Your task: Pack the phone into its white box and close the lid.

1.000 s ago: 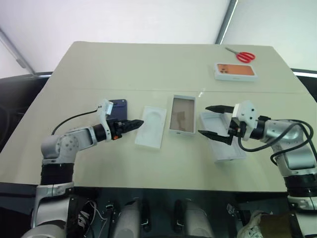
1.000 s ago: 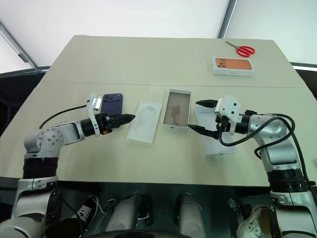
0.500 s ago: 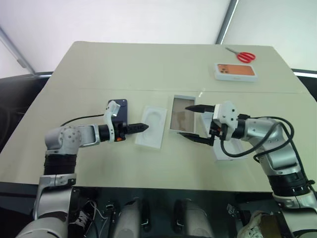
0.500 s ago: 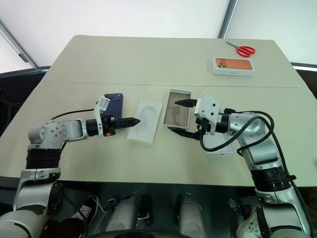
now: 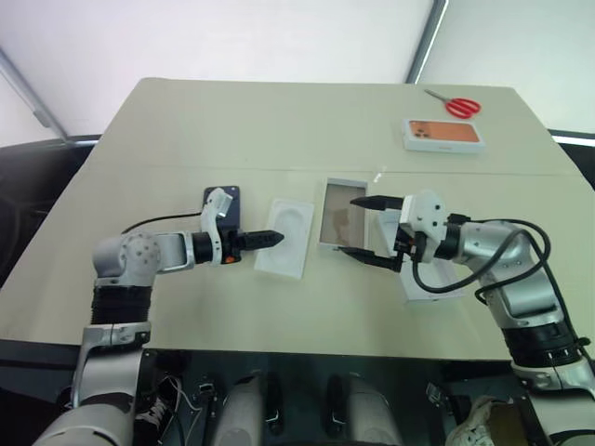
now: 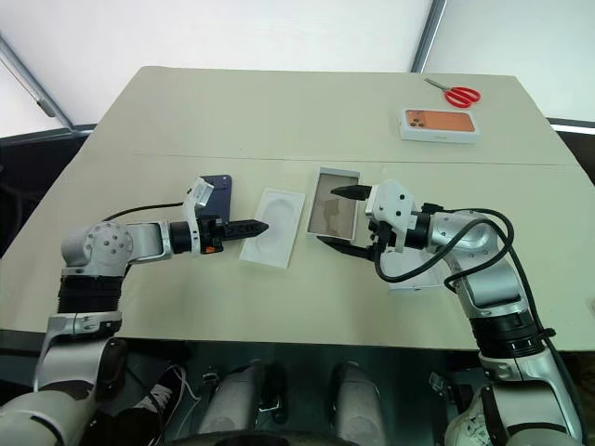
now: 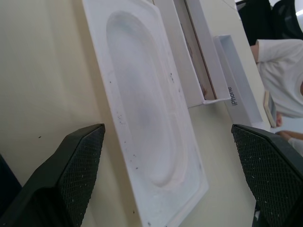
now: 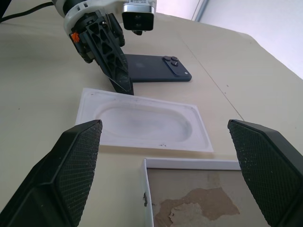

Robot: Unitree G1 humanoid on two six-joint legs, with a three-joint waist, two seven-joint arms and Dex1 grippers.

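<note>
Fingers of the right gripper (image 5: 363, 229) are spread wide and hold nothing, one black finger over the far half of the shallow white rectangular cardboard box (image 5: 342, 215) with its brownish inside bottom, the other just past the box's near edge. Spread just as wide and equally empty in the left wrist view, the fingers of the left gripper (image 5: 264, 238) reach level toward the near left edge of a thin white insert with a rounded hollow (image 5: 290, 236), their tips at or just beside its rim. That insert lies flat on the beige desk (image 5: 279, 130), immediately left of the white box. On the insert's other side, partly hidden behind the left wrist, the slim dark navy-blue phone (image 8: 151, 68) lies flat on its face with the camera bump showing. Right of the white box, mostly behind the right arm, rests the plain white rectangular lid (image 5: 431, 283), open side up. Far off toward the desk's back right corner sit a white box with an orange phone picture (image 5: 442, 134) and, beyond it, red-handled scissors (image 5: 456, 105).
</note>
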